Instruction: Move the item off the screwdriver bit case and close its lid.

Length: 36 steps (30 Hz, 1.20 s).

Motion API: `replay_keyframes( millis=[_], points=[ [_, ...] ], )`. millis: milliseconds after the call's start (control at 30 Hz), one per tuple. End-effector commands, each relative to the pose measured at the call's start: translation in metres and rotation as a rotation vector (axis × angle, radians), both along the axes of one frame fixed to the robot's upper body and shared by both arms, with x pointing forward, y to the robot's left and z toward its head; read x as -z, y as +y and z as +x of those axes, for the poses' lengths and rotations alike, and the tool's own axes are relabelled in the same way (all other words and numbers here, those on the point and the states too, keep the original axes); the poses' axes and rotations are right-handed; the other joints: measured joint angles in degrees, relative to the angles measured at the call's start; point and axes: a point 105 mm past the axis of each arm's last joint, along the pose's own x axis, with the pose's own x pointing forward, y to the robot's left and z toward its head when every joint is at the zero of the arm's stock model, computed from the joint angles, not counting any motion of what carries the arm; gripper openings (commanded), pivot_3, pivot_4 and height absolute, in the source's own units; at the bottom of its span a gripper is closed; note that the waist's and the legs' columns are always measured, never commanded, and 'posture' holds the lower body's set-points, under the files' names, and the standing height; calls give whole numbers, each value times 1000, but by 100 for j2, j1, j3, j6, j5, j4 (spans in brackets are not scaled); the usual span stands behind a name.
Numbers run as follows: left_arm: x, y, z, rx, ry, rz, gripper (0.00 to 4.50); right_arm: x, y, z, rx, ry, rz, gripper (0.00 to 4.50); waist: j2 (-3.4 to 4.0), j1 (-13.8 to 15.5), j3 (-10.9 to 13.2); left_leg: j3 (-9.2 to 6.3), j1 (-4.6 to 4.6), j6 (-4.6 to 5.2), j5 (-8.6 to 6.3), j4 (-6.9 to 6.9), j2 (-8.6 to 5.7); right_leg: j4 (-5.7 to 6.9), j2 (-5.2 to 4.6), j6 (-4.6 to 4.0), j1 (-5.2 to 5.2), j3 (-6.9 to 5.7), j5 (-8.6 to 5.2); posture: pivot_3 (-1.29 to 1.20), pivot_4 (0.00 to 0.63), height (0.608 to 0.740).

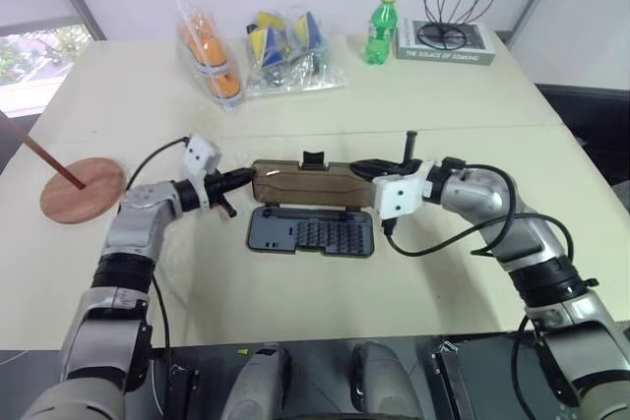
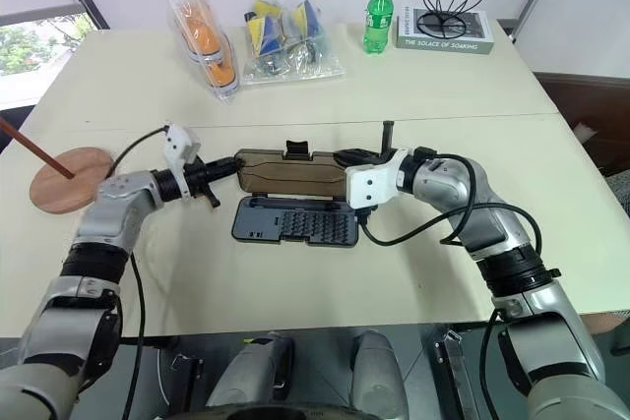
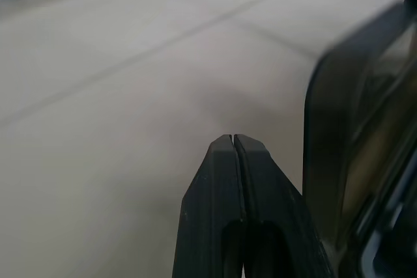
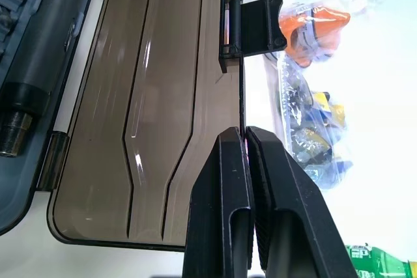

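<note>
While right gripper pinches smoked-brown lid upright, left gripper pressed together.

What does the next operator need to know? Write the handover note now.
Left gripper: shut, empty, at the lid's left end.
Right gripper: shut on the lid's long edge beside the latch tab, holding the lid raised, about upright.
Stand: on the table, far left, off the case.
Case: tray open, bits showing.
Done: stand moved off.
Left: swing the lid down over the tray and latch it.
</note>
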Motion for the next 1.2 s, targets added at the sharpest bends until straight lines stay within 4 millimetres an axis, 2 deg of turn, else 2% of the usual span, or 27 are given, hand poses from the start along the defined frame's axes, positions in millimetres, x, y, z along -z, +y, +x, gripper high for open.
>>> replay_keyframes(
  millis=[33,533,833,967,1000,1167,1200],
  points=[
    [-13,-4,3,34,-68,19,0,-14,2,-3,-27,-34,9,44,-1,1,0,0,0,1,0,0,0,0,0,0,0,0,0,0,150,740],
    [-14,-17,9,95,-98,19,0,-9,3,-10,-53,15,-1,44,-2,1,1,2,0,4,-2,3,0,1,0,2,0,0,1,0,150,740],
    [-16,-21,7,113,-106,19,0,-6,1,-5,-38,33,-6,44,-1,6,1,2,-1,4,-2,4,0,1,0,2,0,0,1,0,150,740],
    [-18,-23,7,117,-117,12,0,-4,-1,-2,-27,43,-15,1363,-2,12,1,2,-1,4,-2,5,-1,1,0,2,1,-1,1,0,150,740],
    [-19,-23,7,118,-121,10,0,-3,-2,-1,-21,50,-15,2009,-3,12,1,2,-1,4,-2,5,-1,1,0,3,1,-1,1,0,150,740],
    [-20,-24,7,117,-129,6,0,-1,-7,1,-5,101,-39,4446,-3,15,1,2,-2,4,-2,6,-1,1,0,3,1,-1,2,0,150,740],
    [-20,-24,6,118,-131,6,0,-2,-9,0,-2,109,-38,4446,-3,16,1,2,-2,4,-2,6,-1,1,0,3,1,-1,2,0,150,740]
  ],
)
